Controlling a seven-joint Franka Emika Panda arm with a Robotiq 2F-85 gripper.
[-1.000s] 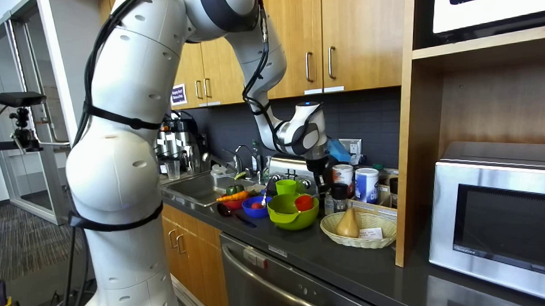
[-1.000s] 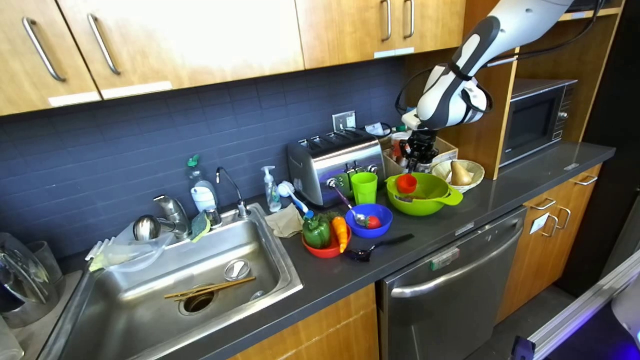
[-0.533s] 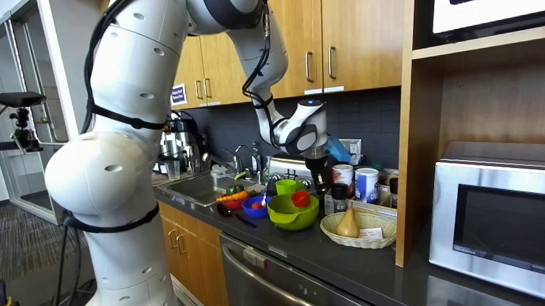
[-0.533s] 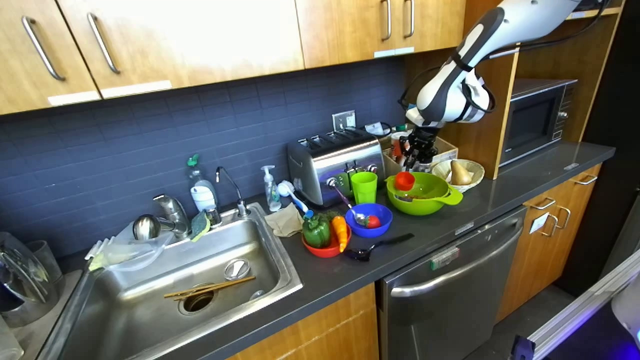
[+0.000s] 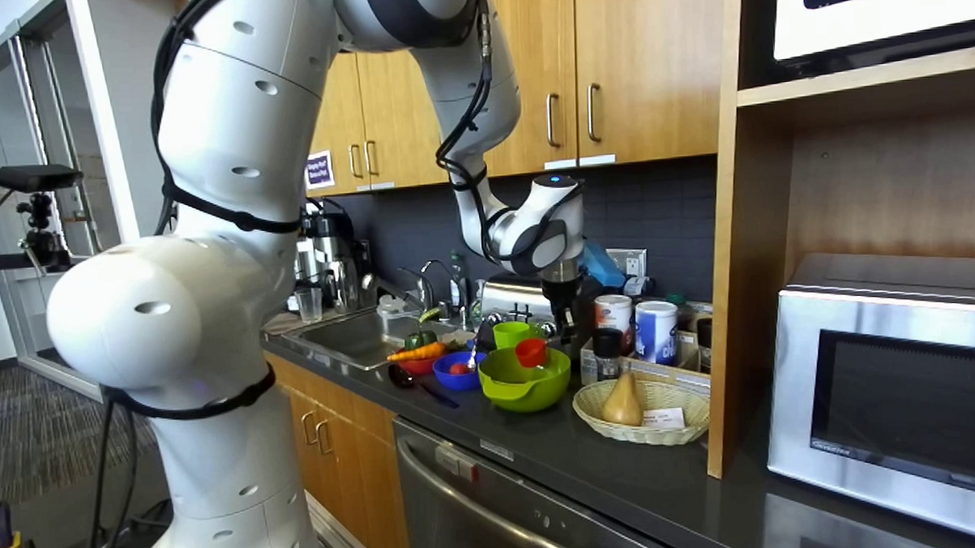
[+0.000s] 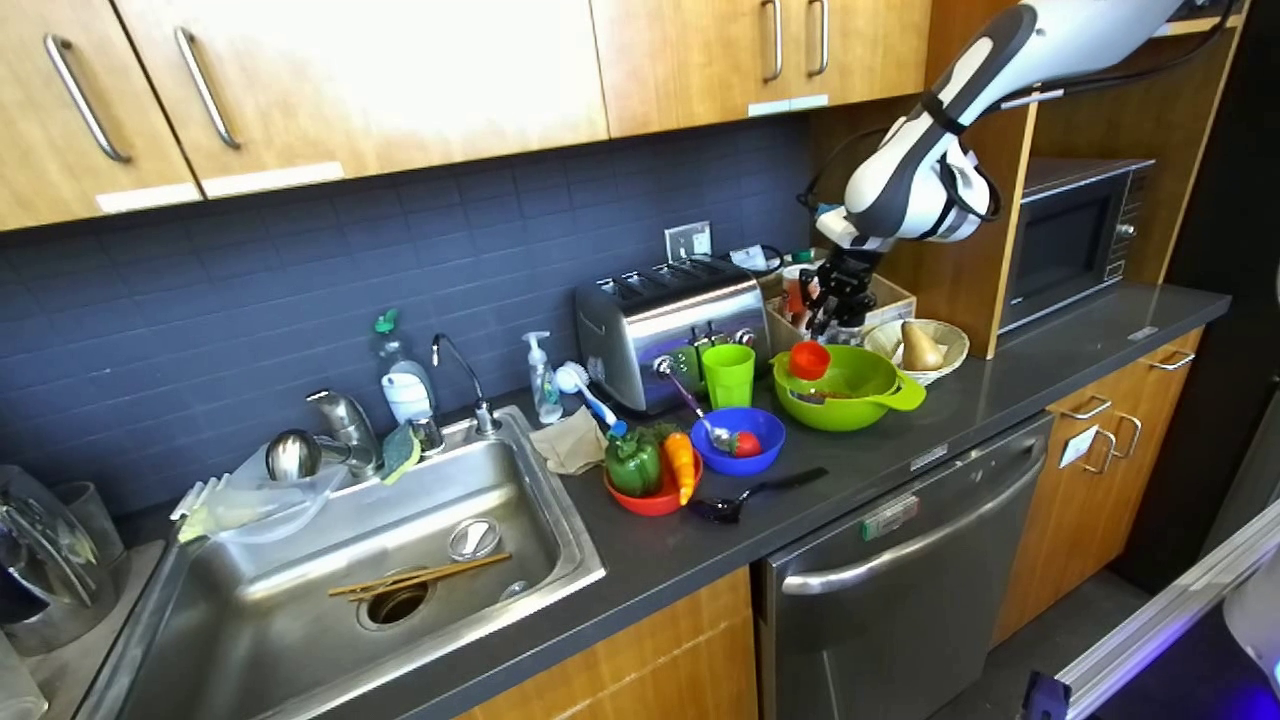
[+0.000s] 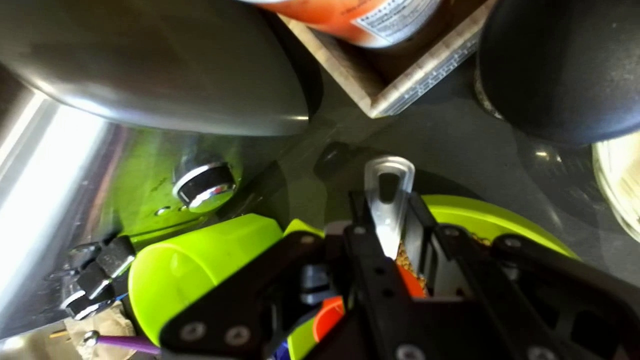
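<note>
Along the dark bench (image 6: 1075, 350), the pick-up looks done and the letting-go not: the red cup (image 6: 809, 360) is in the grip, and whether it has taken up or given out anything cannot be told. Left to right in an exterior view, the sink (image 6: 300, 640) comes first, chopsticks (image 6: 440, 571) lying in it. Next, a red bowl (image 6: 650, 506) carries a green pepper (image 6: 633, 465) and a carrot (image 6: 681, 466); then a blue bowl (image 6: 765, 455) holds a strawberry (image 6: 746, 444) and a purple-handled spoon (image 6: 720, 437) that leans over its rim. Behind that, a green cup (image 6: 729, 375) stands upright in front of the toaster (image 6: 690, 320). Just right of the green cup sits a green bowl (image 6: 835, 415), brown grains (image 7: 481, 240) showing by its inner wall in the wrist view. The red cup is over this bowl's left part; whether the two touch is hidden. Pointing downward, the hand (image 7: 386, 204) has its fingers (image 7: 364, 255) closed about the red cup's metal handle (image 7: 387, 220), one on each side. Behind it, a wooden box (image 6: 895, 308) holds an orange-labelled canister (image 7: 330, 15); farther right, a wicker basket (image 6: 945, 366) holds a pear-shaped squash (image 6: 921, 347) and a white card (image 5: 664, 418).
</note>
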